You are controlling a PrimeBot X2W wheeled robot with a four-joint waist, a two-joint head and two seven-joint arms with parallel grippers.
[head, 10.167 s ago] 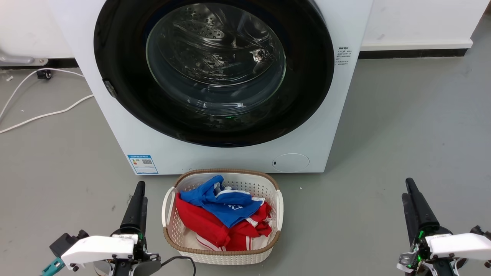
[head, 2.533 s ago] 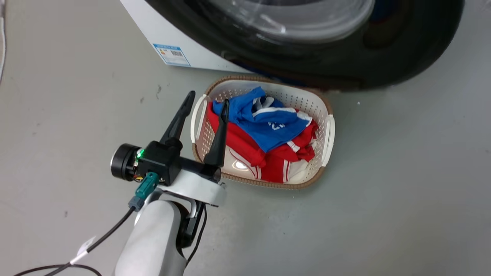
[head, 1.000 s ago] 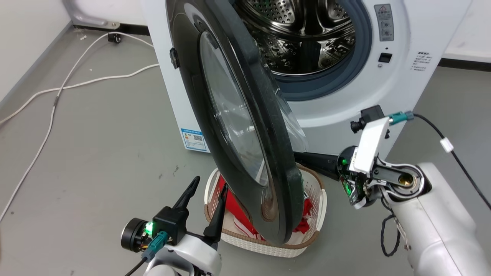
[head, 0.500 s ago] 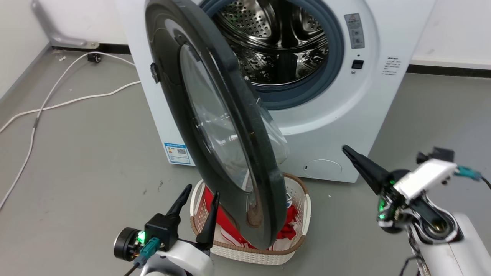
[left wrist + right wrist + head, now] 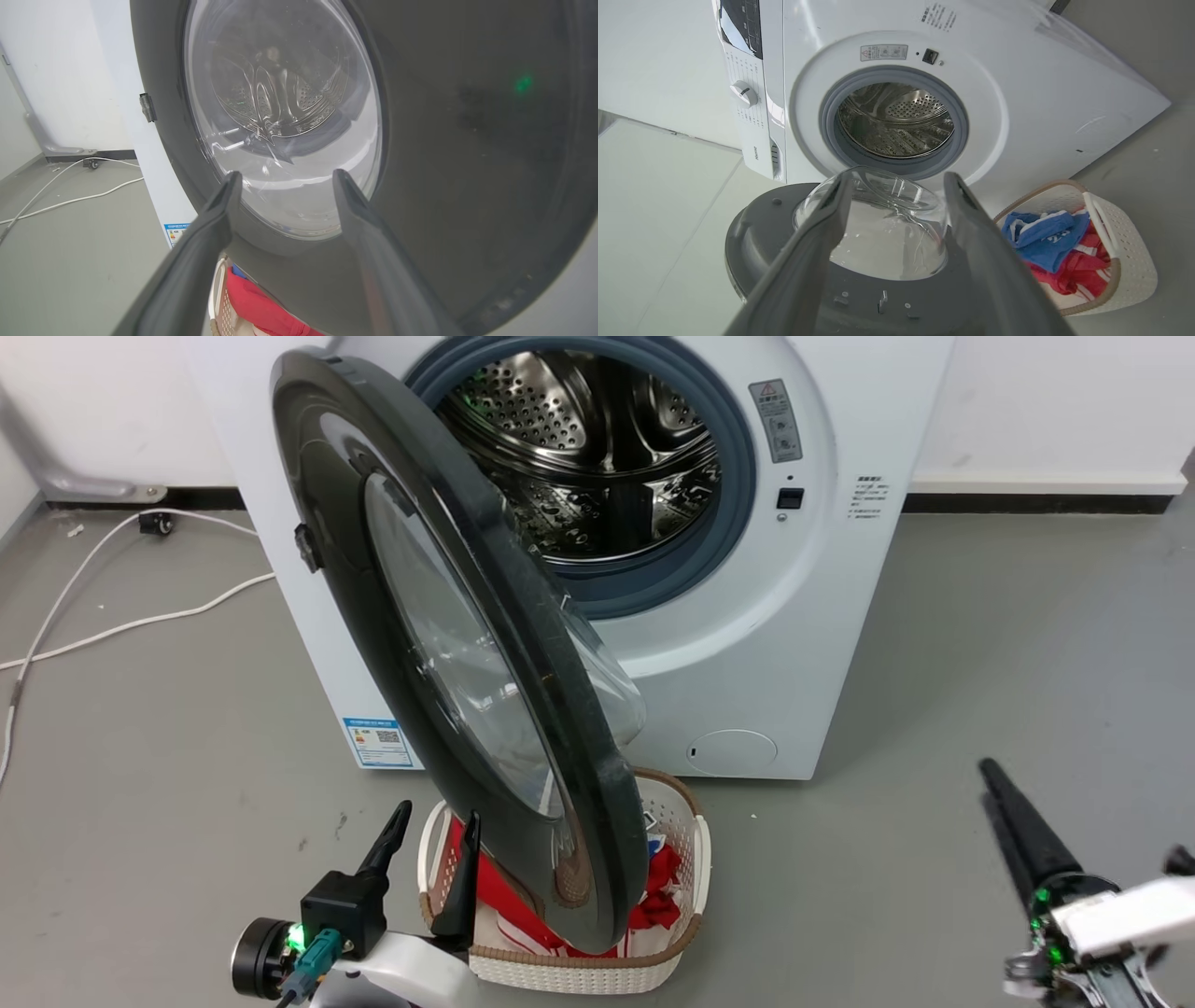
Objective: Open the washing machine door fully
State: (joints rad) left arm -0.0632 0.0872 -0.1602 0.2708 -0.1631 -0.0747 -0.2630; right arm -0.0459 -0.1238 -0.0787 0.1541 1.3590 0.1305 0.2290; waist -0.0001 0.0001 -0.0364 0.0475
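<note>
Left tool: low at my left, fingers spread, nothing between them. It sits just beside the laundry basket, near the bottom edge of the washing machine door. I can make out no contact with either.

Left wrist view: the fingers point at the door's glossy outer face. The glass window shows above and between the tips.

Right tool: low at my right over the bare floor, well apart from the washing machine. In the head view the fingers are side-on. The right wrist view shows them parted and empty, and beyond them the door's inner side with the window bulging toward the machine.

The door is hinged on my left and stands out from the machine's front at a wide angle. Its lower edge hangs over the basket.

The opening is uncovered, showing the perforated steel drum and the grey-blue rubber ring.

A blue label sticker sits at the machine's lower left corner.

The basket is on the floor in front of the machine, holding red and blue clothes.

A white cable trails across the floor at far left.
</note>
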